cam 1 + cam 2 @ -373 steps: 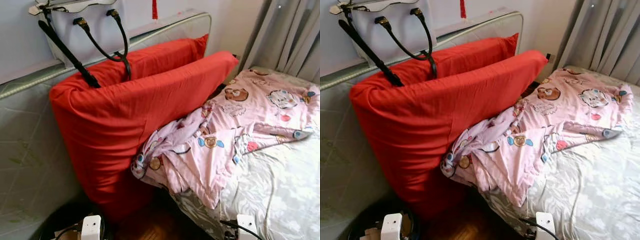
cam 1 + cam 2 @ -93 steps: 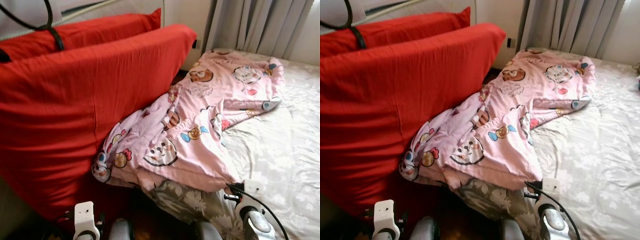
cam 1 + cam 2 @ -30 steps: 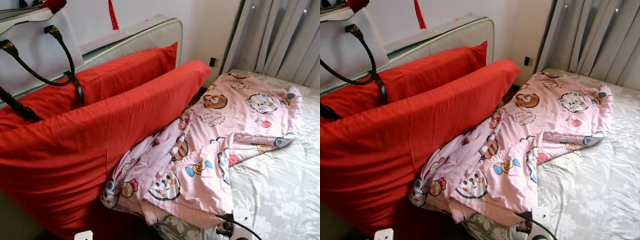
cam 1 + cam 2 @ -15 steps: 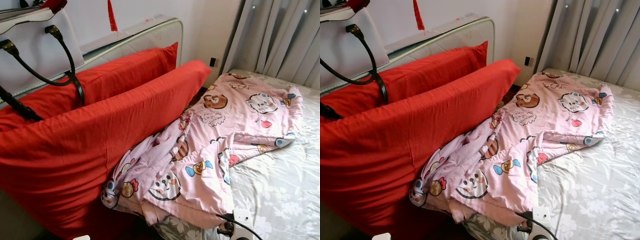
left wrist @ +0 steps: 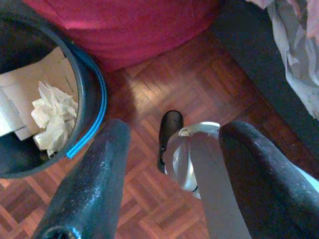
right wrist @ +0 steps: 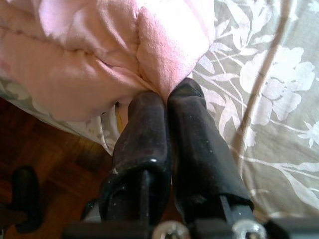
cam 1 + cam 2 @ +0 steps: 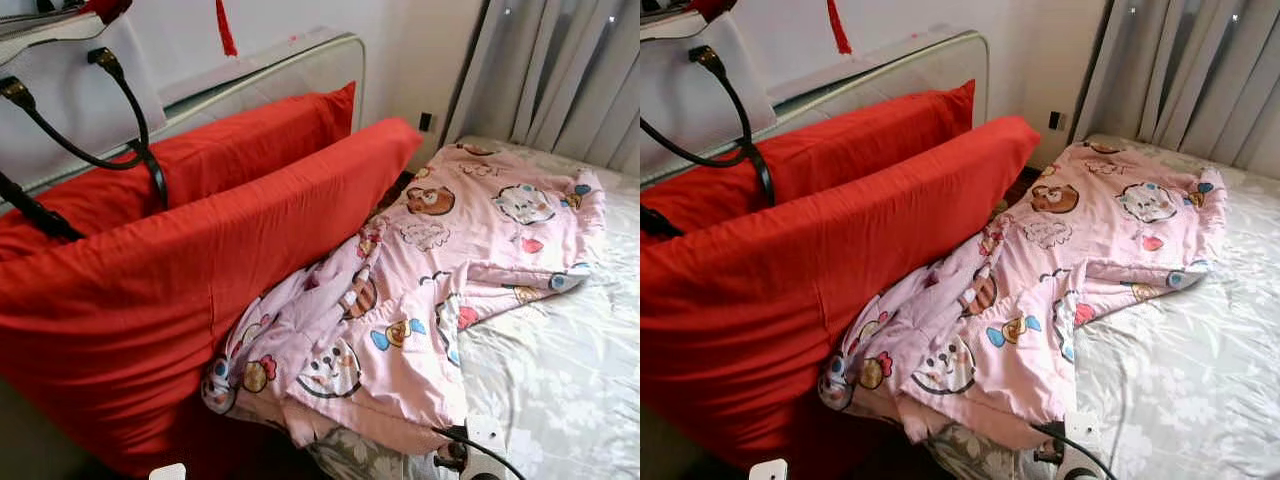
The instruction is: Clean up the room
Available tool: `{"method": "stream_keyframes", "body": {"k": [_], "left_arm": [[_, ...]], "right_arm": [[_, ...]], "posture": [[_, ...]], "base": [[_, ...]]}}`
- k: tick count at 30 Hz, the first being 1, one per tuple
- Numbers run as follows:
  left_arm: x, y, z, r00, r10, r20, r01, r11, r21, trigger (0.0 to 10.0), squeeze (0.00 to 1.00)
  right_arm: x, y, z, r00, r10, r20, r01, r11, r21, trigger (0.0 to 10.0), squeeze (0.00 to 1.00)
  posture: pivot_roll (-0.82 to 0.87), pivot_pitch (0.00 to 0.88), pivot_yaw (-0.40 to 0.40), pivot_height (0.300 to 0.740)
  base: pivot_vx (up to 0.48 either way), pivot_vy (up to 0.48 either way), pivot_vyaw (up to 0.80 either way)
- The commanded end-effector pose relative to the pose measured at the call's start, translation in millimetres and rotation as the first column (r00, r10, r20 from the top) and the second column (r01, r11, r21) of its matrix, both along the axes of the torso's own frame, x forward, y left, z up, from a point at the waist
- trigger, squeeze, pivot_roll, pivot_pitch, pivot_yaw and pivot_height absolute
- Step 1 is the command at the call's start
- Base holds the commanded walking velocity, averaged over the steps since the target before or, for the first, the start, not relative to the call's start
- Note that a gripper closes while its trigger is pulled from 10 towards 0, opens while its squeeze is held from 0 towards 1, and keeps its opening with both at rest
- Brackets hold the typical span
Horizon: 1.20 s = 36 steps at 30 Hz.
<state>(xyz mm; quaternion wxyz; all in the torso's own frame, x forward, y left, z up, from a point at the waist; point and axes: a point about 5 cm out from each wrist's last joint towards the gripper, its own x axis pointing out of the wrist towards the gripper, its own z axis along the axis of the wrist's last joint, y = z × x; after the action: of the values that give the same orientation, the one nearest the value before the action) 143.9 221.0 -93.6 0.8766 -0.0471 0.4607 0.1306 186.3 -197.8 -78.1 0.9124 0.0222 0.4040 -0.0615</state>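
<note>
A pink cartoon-print quilt [image 7: 450,260] lies crumpled across a bed with a grey floral sheet [image 7: 560,370], one end hanging over the bed's side. One big red folded mattress stands on edge against the padded headboard [image 7: 290,70]. My right gripper [image 6: 167,97] is shut, its tips pressed against the quilt's lower corner [image 6: 169,50] at the bed's edge; I cannot tell whether fabric is pinched. My left gripper [image 5: 177,134] hangs open and holds nothing, low above the wooden floor [image 5: 209,84].
A black bin with a blue rim [image 5: 92,99] holds crumpled tissue [image 5: 52,119] and cardboard, beside the left gripper at the folded mattress's foot. A white handbag with black straps [image 7: 60,90] sits over the headboard. Grey curtains [image 7: 560,70] hang behind the bed.
The head view has shifted noticeably. The quilt and the folded mattress look unmoved; both arms have moved.
</note>
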Motion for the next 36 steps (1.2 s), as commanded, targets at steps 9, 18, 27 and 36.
{"method": "stream_keyframes", "body": {"k": [9,18,27,36], "left_arm": [[-2.3,0.4,-1,1.000,0.000,-0.001,0.000,1.000,0.008,10.0,0.00],[-2.6,0.2,-1,1.000,-0.006,-0.004,0.006,1.000,0.010,10.0,0.00],[-1.8,-0.6,-1,1.000,-0.012,-0.003,0.012,1.000,0.010,10.0,0.00],[-1.6,-1.4,-1,1.000,-0.018,-0.003,0.018,1.000,0.011,10.0,0.00]], "right_arm": [[-1.2,-1.4,-1,1.000,-0.007,-0.012,0.007,1.000,0.001,10.0,0.00],[0.6,-11.6,2,0.998,-0.055,0.004,0.055,0.997,-0.059,10.0,0.00],[3.8,-19.4,6,0.993,-0.111,0.033,0.114,0.989,-0.097,10.0,0.00],[6.7,-21.2,8,0.992,-0.115,0.045,0.119,0.987,-0.104,10.0,0.00]], "posture": [[-0.07,0.000,-0.004,0.740],[-0.07,0.000,-0.002,0.740],[-0.06,0.000,-0.003,0.740],[-0.07,0.000,-0.001,0.740]], "base": [[-0.290,0.000,0.00],[-0.300,0.000,0.00],[-0.299,0.000,0.00],[-0.298,0.000,0.00]]}}
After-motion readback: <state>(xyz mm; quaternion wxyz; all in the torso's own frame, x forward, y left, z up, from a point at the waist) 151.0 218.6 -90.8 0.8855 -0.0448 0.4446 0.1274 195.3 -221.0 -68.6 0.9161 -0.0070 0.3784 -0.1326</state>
